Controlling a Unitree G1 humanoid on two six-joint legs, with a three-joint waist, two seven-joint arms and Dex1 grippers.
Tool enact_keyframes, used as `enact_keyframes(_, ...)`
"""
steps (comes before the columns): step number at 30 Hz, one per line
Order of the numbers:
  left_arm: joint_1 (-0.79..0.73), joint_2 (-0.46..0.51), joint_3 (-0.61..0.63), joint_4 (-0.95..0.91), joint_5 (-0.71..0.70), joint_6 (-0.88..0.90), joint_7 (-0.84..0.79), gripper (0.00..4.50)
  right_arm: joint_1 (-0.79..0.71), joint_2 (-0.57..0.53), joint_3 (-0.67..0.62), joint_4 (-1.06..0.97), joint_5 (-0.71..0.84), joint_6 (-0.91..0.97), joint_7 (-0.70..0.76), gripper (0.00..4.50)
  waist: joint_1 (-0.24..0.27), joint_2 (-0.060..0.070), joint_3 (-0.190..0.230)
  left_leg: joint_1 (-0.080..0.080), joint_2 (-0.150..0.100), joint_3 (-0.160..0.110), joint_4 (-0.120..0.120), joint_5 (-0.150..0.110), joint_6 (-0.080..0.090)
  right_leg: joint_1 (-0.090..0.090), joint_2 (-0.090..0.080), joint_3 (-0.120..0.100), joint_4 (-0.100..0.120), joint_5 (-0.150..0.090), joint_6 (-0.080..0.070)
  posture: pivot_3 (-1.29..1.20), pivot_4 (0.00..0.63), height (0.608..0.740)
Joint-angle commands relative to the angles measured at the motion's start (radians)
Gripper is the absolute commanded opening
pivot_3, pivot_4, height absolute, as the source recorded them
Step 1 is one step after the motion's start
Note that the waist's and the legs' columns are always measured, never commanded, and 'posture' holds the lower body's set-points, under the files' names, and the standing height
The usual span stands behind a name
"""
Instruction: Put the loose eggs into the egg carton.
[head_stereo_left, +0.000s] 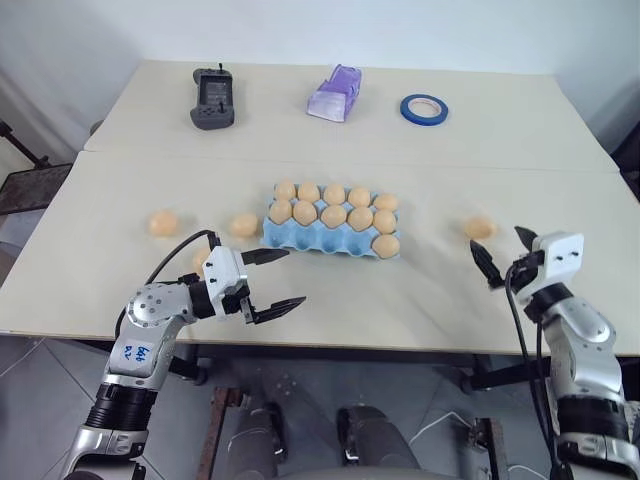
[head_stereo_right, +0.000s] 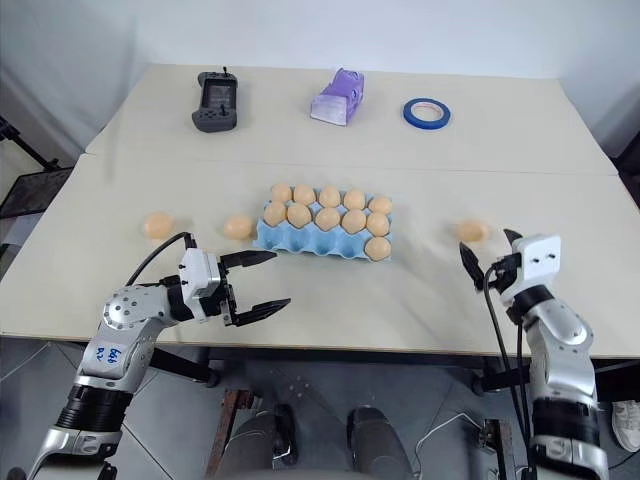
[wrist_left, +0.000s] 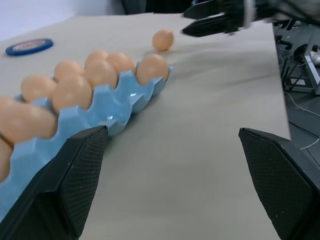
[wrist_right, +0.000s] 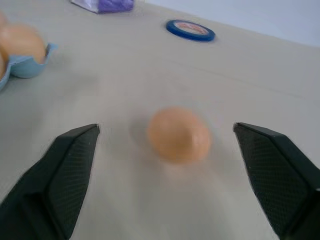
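Egg carton (head_stereo_left: 325, 240) sat mid-table, eleven eggs seated, front row bare but for its right end. Four loose eggs lay on the table: one (head_stereo_left: 480, 228) right of the carton, three (head_stereo_left: 163, 223) (head_stereo_left: 243, 225) left. Right gripper (head_stereo_left: 503, 255), jaws spread, empty, faced the right egg. Left gripper (head_stereo_left: 278, 282) spread wide, empty, near the carton's front-left corner.

left arm: reaches in from the near left; forearm angled toward the middle; wrist about level
left gripper (head_stereo_left: 272, 283): two black fingers spread wide; pointing forward and to the right; nothing between them; one fingertip farther out, the other nearer the robot
right arm: comes up from the near right; forearm rising forward; white wrist block on top
right gripper (head_stereo_left: 505, 254): black fingers (wrist_right: 70, 165) parted wide; pointing forward, about level; nothing clamped between them
both grippers: well apart from each other; one on each side
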Motion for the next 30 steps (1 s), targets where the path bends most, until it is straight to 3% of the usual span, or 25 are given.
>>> enact_keyframes(1,0.013,-0.009,-0.006,-0.060,-0.014,-0.022,-0.004,4.47,-0.101,-0.032,0.026,0.163,-0.044,-0.066,0.022,4.50,0.000,0.000,0.000,0.000,0.000,0.000,0.000,0.000,0.000,0.000,0.000,0.000,0.000,0.000,0.000,0.00,0.150,0.740)
enact_keyframes(9,0.029,-0.023,-0.008,-0.094,-0.005,-0.023,0.015,4.47,-0.309,-0.018,0.086,0.526,-0.113,-0.168,0.040,4.50,0.000,0.000,0.000,0.000,0.000,0.000,-0.001,0.003,0.004,0.000,0.001,0.000,0.000,0.000,0.000,0.00,0.150,0.740)
enact_keyframes(15,0.052,-0.017,0.005,-0.119,-0.009,-0.011,0.039,4.50,-0.349,-0.011,0.100,0.585,-0.116,-0.221,0.046,2.49,-0.001,0.000,0.000,0.000,0.000,0.000,0.001,0.002,0.003,0.000,0.000,0.001,0.000,0.000,0.000,0.00,0.150,0.740)
enact_keyframes(17,0.064,-0.016,0.012,-0.125,-0.007,-0.010,0.052,4.50,-0.343,-0.007,0.103,0.554,-0.105,-0.220,0.069,1.92,-0.001,0.000,0.000,0.000,0.000,0.000,0.001,0.001,0.001,0.000,0.000,0.001,0.000,0.000,0.000,0.00,0.150,0.740)
enact_keyframes(23,0.097,-0.003,0.074,-0.132,-0.011,0.004,0.114,4.50,-0.296,0.055,0.141,0.173,0.004,-0.064,0.187,1.92,-0.006,0.000,0.000,0.000,0.001,0.000,0.000,0.001,0.001,0.000,0.001,0.001,0.002,0.000,0.000,0.00,0.150,0.740)
enact_keyframes(27,0.130,0.015,0.117,-0.129,-0.016,0.013,0.134,4.50,-0.275,0.132,0.213,-0.106,0.051,0.098,0.170,1.92,-0.003,0.000,0.000,0.000,0.003,-0.001,-0.001,0.001,0.000,-0.001,0.002,0.000,0.003,0.000,-0.001,0.00,0.150,0.740)
enact_keyframes(30,0.145,0.024,0.128,-0.130,-0.015,0.012,0.138,4.50,-0.264,0.160,0.265,-0.171,0.018,0.155,0.155,1.92,0.000,0.000,0.000,0.000,0.002,-0.001,-0.002,0.000,-0.001,-0.001,0.001,0.000,0.002,-0.001,-0.001,0.00,0.150,0.740)
